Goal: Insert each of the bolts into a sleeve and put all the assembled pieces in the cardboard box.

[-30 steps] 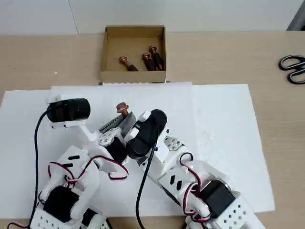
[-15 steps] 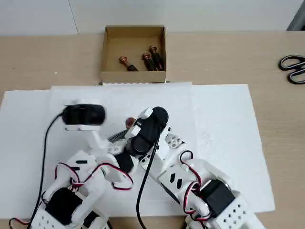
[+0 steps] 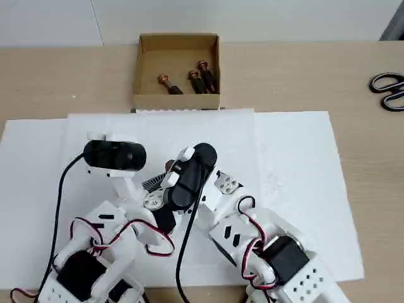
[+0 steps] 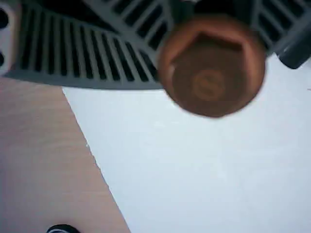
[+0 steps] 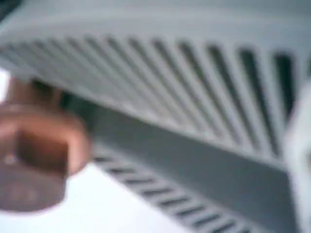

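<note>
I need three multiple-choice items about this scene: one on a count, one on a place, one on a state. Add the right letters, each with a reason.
1. How many assembled pieces lie in the cardboard box?
A) one B) three C) five
2. Where do the scissors lie?
A) on the bare table, off the white paper B) on the white paper C) in the box
3. The box is:
A) shut by a lid B) tipped on its side C) open on top
Answers: 1 B, three copper heads show inside. 2 A, wood lies under them. 3 C, its floor shows.
</note>
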Controlling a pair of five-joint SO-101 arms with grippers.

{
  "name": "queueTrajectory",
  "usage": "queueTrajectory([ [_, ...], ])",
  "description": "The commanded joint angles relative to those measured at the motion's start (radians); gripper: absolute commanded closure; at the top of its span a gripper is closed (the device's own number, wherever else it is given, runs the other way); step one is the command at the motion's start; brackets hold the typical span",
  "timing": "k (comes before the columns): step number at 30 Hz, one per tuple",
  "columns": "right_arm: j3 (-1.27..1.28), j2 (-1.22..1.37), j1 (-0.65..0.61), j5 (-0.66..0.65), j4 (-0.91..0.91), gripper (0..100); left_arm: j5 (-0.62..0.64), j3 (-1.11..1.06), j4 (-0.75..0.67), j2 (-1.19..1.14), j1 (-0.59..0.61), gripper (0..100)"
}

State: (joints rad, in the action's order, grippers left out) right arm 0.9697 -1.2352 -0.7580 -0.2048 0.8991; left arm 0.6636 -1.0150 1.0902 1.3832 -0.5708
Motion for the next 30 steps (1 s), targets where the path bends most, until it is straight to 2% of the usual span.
queueTrajectory([
  [1, -0.063, -0.012, 0.033, -0.009, -0.074, 99.6, -0.011, -0.035, 0.032, -0.002, -0.037, 89],
  [4, -0.063, -0.012, 0.033, -0.006, -0.073, 99.6, -0.009, -0.035, 0.037, -0.002, -0.037, 75],
  [6, -0.061, -0.012, 0.033, -0.005, -0.073, 99.6, -0.008, -0.036, 0.037, -0.005, -0.037, 70],
  [11, -0.038, -0.012, 0.033, -0.005, -0.073, 99.6, -0.011, -0.025, 0.034, -0.002, -0.026, 70],
  [19, 0.012, -0.019, 0.033, -0.003, -0.073, 99.6, -0.089, 0.067, 0.035, -0.002, 0.149, 70],
  [21, 0.014, -0.019, 0.033, -0.003, -0.073, 99.6, -0.110, 0.079, 0.035, -0.002, 0.186, 74],
  [28, 0.015, -0.016, 0.035, -0.003, -0.073, 99.6, -0.114, 0.122, 0.032, 0.000, 0.216, 100],
  [30, 0.015, -0.015, 0.035, -0.003, -0.073, 99.6, -0.114, 0.119, 0.032, 0.000, 0.219, 99],
])
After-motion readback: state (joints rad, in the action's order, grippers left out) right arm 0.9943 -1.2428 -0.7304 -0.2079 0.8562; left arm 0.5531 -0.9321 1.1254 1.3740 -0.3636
